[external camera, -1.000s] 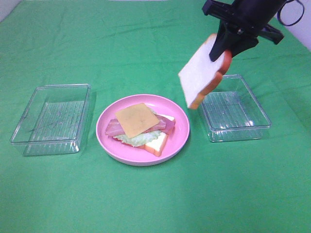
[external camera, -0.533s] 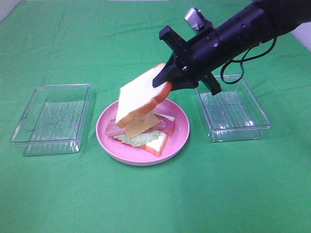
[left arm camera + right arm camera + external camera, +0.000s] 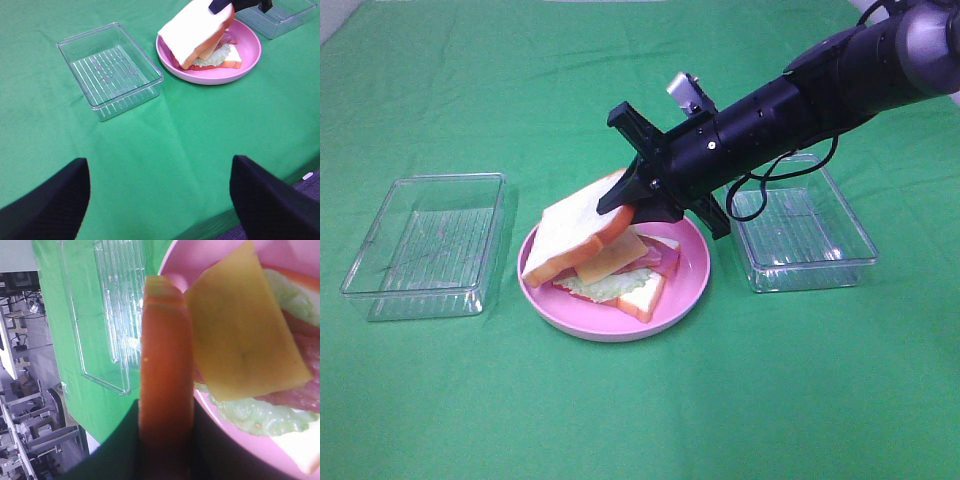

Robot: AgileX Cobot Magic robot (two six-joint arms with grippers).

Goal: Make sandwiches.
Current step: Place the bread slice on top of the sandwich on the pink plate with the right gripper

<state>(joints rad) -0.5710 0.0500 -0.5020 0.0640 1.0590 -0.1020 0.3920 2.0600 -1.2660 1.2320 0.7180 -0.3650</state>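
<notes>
Here: top slice (image 3: 570, 232), white with orange-brown crust, tilted over open stack on pink plate (image 3: 690, 285) near table centre, low edge overhanging plate's left rim. Stack: bottom slice (image 3: 645, 292), lettuce (image 3: 603, 287), bacon (image 3: 663, 259), cheese (image 3: 610, 256) leaning up against top slice. Clear tray (image 3: 425, 245) left of plate, second tray (image 3: 803, 224) right; both apart from plate. Right gripper (image 3: 632, 195) reaches in from far right, fingers pinching slice's raised crust. Left gripper (image 3: 160, 200) back at table's near-left edge, fingers (image 3: 45, 200) spread, empty.
</notes>
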